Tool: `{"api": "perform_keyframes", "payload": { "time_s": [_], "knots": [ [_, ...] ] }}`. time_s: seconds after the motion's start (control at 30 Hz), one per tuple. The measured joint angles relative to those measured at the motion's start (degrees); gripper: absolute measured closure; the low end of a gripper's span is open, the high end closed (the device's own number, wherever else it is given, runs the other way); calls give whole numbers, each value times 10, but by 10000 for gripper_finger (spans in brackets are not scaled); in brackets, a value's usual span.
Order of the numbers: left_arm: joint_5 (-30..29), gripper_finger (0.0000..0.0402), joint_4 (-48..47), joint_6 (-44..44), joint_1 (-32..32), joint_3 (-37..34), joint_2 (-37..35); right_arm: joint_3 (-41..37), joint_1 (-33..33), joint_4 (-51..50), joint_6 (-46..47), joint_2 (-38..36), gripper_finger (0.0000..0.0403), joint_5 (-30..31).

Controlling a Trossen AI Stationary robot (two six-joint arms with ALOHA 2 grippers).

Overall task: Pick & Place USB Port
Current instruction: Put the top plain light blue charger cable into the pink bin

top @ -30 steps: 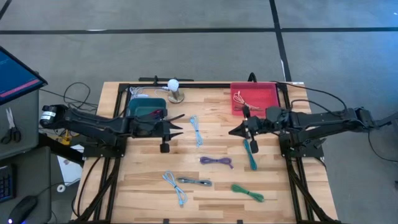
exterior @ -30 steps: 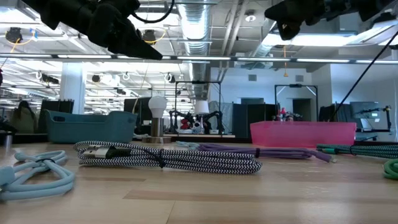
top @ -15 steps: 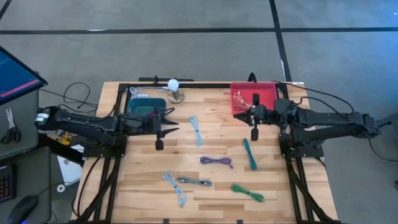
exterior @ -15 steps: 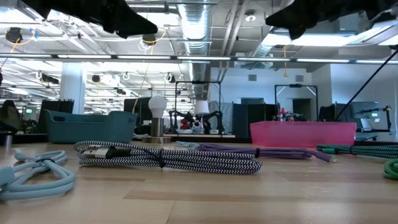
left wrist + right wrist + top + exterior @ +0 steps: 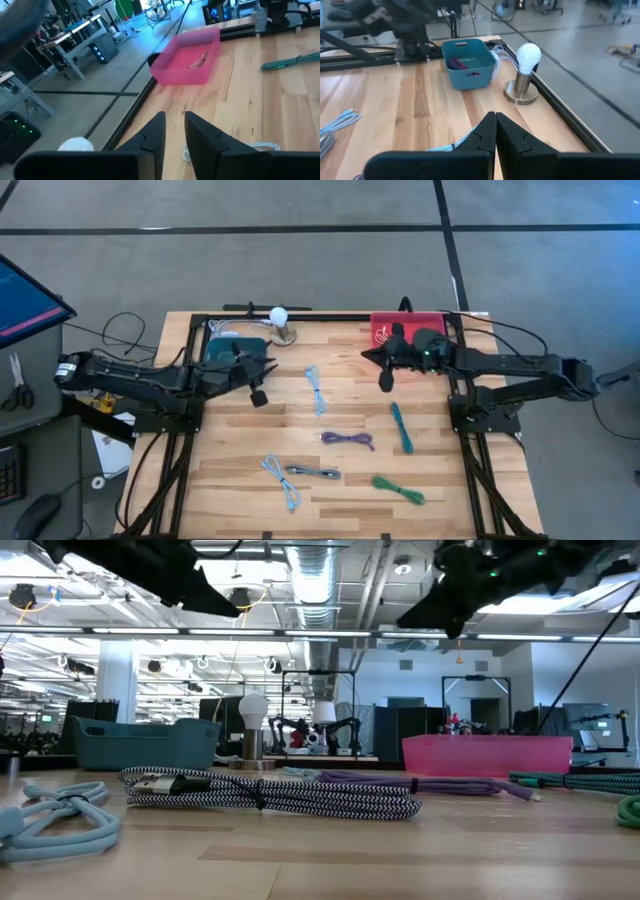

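Several bundled USB cables lie flat on the wooden table: light blue [image 5: 315, 388], purple [image 5: 348, 439], teal [image 5: 401, 426], another light blue [image 5: 280, 478], black-and-white [image 5: 312, 472] and green [image 5: 398, 489]. My left gripper [image 5: 268, 367] hovers beside the teal bin [image 5: 225, 348], its fingers a narrow gap apart [image 5: 175, 122] and empty. My right gripper [image 5: 366, 356] hangs in the air at the pink bin's [image 5: 438, 322] left side, shut and empty [image 5: 496, 120]. The pink bin [image 5: 187, 60] holds one thin cable, the teal bin [image 5: 467, 62] a dark red one.
A white bulb on a metal base [image 5: 280, 323] stands at the far edge between the bins. A black frame runs round the table's edges [image 5: 330, 317]. In the low view the black-and-white cable [image 5: 260, 792] lies near; both arms hang high above it.
My right gripper has moved from above the teal cable, swung toward the far edge beside the pink bin, and shut. My left gripper has drawn back toward the teal bin, its fingers closing to a narrow gap. No cable has moved.
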Motion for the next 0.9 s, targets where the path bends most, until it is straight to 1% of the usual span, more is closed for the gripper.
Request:
{"api": "perform_keyframes", "payload": {
  "time_s": [0.23,0.4,0.53,0.6,0.73,0.9],
  "knots": [
    [-1,363,-18,-1,-6,0,-36,97,13,-105,17,87,403,0],
    [0,381,-55,-16,-6,0,-61,156,24,-155,95,167,403,0],
    [30,392,-54,-20,-6,0,-69,199,23,-215,165,227,398,-1],
    [46,394,-55,-20,-6,0,-70,220,21,-266,188,255,386,-2],
    [74,394,-55,-20,-6,0,-70,262,20,-314,223,309,344,-4],
    [79,390,-56,-20,-6,0,-70,309,27,-317,277,380,288,-67]
  ]
}}
